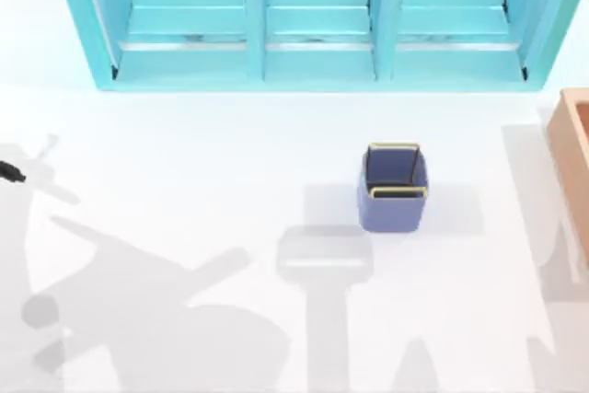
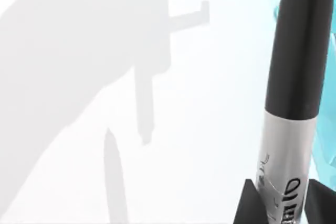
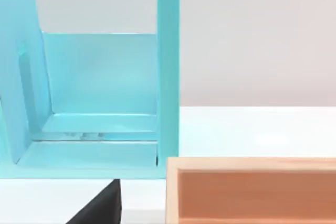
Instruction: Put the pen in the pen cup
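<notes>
My left gripper (image 2: 281, 205) is clamped on the pen (image 2: 294, 77) at its silver barrel, near the tabletop's left edge. The pen looks light, stiff and slick, so I'd grip firmly. The pen cup (image 1: 394, 188) stands right of centre. I can't tell the right gripper's state.

Left gripper (image 2: 283, 208), left wrist view: two fingers (image 2: 245, 209), matte black, flat-faced, each narrowing upward to a pointed tip. Surfaces plain and uniform, edges sharp and straight.

Right gripper (image 3: 102, 207), right wrist view: one black part at the frame edge, same matte finish. It has a slanted edge rising to a pointed tip and a plain surface.
</notes>
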Controlling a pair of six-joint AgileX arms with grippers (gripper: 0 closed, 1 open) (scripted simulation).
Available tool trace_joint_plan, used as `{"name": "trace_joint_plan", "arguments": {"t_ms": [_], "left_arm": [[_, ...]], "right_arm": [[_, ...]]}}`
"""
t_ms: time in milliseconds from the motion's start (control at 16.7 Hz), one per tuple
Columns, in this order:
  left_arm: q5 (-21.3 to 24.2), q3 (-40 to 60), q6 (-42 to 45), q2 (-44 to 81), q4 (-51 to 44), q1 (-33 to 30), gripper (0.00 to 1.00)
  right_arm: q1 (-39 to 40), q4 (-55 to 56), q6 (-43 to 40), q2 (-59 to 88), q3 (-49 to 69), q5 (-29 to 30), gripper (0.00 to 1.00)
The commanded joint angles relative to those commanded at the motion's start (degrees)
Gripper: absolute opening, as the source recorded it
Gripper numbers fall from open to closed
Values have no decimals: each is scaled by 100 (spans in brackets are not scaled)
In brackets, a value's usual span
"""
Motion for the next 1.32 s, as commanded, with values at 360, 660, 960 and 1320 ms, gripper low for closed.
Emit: {"name": "trace_joint_plan", "arguments": {"t_ms": [360,660,960,1320], "left_arm": [[-2712,1987,1296,2122,1038,-2336,0],[-5002,3118,2109,3108,1955,-3927,0],[-6768,3967,2773,3835,2870,-5318,0],[-9629,4687,3316,5024,3702,-7009,0]], "right_arm": [[0,0,0,0,0,0,100],[0,0,0,0,0,0,100],[0,0,0,0,0,0,100],[0,0,0,0,0,0,100]]}}
